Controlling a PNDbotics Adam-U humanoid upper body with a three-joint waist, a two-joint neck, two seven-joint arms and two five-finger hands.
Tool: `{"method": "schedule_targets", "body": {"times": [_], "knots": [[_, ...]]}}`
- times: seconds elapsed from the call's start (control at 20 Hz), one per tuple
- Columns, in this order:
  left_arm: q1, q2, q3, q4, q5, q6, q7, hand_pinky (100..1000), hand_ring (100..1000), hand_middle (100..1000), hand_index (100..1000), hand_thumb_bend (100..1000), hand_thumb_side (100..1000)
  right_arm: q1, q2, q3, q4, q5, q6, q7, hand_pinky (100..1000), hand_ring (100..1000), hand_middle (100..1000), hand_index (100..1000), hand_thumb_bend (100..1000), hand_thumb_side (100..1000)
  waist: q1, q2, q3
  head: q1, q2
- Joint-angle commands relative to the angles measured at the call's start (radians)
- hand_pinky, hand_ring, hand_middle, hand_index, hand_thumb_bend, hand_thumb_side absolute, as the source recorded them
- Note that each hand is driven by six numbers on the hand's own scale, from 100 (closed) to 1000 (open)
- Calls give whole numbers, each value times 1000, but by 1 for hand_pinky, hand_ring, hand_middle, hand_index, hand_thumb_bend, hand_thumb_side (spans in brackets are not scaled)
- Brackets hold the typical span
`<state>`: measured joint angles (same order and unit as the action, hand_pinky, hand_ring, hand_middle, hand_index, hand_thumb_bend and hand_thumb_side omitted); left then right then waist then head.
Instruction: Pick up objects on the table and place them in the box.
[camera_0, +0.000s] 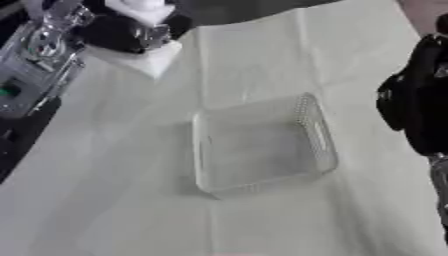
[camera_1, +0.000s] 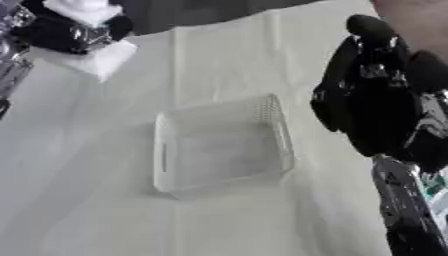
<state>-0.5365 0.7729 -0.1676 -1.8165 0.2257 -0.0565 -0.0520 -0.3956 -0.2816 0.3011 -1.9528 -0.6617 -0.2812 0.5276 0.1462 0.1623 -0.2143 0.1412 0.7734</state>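
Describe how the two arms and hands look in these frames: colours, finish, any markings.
Left arm: silver metal links with shiny joints, a small green spot on a grey panel; left hand black with silver fittings. Right hand: bulky, glossy black, with silver parts between the segments. Right forearm: dark with silver highlights and a green-and-white patch.

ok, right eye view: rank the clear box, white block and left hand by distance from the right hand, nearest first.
1. Clear box: table centre, just left of the right hand.
2. White block: far left corner.
3. Left hand: far left, right over the block; these two are too close to call.
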Motion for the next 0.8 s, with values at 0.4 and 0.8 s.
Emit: {"method": "schedule_targets", "body": {"times": [0.4, 0.8], "knots": [[-41, -37, -23, -77, 53, 68, 14, 100, 100, 100, 184, 100, 288, -4, 10, -4, -8, -10, -1, -14, 133, 388, 607, 870, 100, 803, 2, -28, -16, 2, -3], [-63, -101, -47, -74, 30, 88, -4, 100, 100, 100, 185, 100, 288, -9, 8, -1, -7, -15, 5, -8, 253, 482, 631, 876, 100, 792, 8, -22, -41, 8, -3]]}}
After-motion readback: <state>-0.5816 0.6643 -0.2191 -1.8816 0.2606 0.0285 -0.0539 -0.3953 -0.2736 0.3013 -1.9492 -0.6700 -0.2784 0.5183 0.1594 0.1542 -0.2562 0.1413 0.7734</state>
